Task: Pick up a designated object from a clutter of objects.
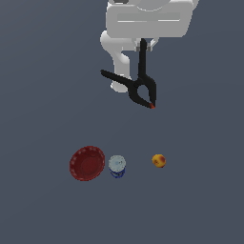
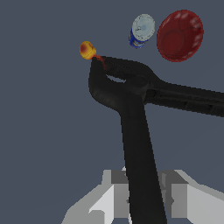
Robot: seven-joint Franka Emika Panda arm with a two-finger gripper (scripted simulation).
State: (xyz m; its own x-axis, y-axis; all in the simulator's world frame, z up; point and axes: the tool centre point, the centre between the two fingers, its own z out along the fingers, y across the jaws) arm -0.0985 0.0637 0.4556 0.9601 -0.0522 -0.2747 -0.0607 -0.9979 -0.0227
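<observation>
Gripper grips clamp; bowl, can close together, ball well apart

Clamp handle cut off by frame edge

Black clamp apparently aloft under claw
</observation>
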